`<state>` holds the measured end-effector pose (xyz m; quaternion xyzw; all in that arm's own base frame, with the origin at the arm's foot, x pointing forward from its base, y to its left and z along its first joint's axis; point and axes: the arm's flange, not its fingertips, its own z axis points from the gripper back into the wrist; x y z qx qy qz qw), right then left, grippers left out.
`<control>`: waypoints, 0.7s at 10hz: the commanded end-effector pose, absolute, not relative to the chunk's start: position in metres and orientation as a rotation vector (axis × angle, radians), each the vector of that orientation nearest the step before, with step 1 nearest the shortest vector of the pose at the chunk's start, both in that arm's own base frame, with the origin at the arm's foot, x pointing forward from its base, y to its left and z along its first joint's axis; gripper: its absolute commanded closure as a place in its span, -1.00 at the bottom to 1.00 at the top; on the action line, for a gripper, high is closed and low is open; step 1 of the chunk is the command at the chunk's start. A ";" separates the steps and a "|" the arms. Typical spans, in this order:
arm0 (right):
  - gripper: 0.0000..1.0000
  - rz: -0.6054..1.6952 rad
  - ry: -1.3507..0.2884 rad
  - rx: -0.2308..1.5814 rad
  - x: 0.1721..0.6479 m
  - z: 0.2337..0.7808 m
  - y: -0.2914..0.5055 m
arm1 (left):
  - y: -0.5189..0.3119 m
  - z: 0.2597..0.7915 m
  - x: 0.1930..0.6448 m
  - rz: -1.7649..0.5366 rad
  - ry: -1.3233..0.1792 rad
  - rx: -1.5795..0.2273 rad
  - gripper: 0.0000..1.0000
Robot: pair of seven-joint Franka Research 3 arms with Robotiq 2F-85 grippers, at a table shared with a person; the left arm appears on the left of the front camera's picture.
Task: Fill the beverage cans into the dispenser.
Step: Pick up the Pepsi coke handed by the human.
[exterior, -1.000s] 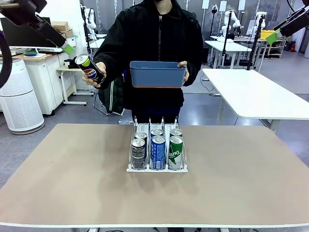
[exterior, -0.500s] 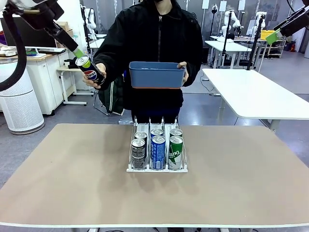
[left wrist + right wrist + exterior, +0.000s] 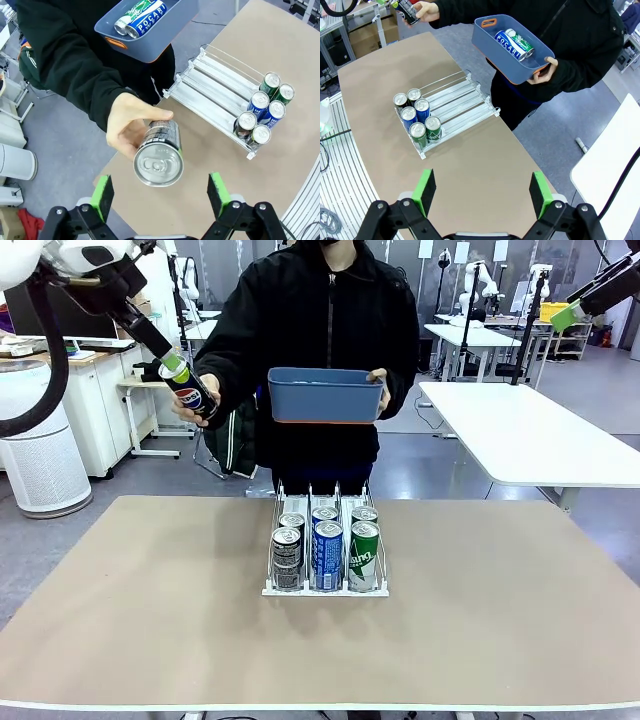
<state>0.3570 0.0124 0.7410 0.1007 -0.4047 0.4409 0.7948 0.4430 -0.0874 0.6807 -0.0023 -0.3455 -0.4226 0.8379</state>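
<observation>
The Pepsi can [image 3: 157, 159] is up in the air beyond the far left edge of the surface [image 3: 120, 620]. The person's hand [image 3: 125, 127] holds it out, tipped so that its silver top faces the left pincer [image 3: 160, 192].

That is the relation to watch. Seen from that wrist, the can comes end-on, with its long axis running nearly in line with the pincer's own fingers. The top sits between the two green pads [image 3: 102, 196] and just beyond their tips. The left pincer is spread wide and grips nothing.

I'd judge it needs to slide forward along the can's length until the pads straddle the body, then press in across the width. The person's fingers wrap one side of the can farther back, so going in deep could nip them.

The right pincer [image 3: 565, 315] hangs high on the other side, also spread and carrying nothing, well apart from the can. The left arm is plainly the nearer one.

The dispenser [image 3: 325, 590] stands mid-surface with six cans [image 3: 327, 550] at the front of its three lanes, and the rails behind them are bare. The person's other hand holds a blue bin [image 3: 325, 395] with two more cans [image 3: 515, 42] lying in it.
</observation>
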 end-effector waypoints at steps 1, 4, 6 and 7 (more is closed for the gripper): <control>-1.00 0.947 -0.870 0.217 0.357 0.741 0.013 | -0.089 0.675 0.446 -0.909 -0.753 -0.028 -1.00; -1.00 0.947 -0.870 0.217 0.357 0.741 0.013 | -0.087 0.666 0.452 -0.907 -0.745 -0.065 -1.00; -1.00 0.947 -0.870 0.217 0.357 0.741 0.013 | -0.088 0.658 0.456 -0.917 -0.751 -0.067 -1.00; -1.00 0.947 -0.870 0.217 0.357 0.741 0.013 | -0.086 0.655 0.460 -0.925 -0.752 -0.060 -1.00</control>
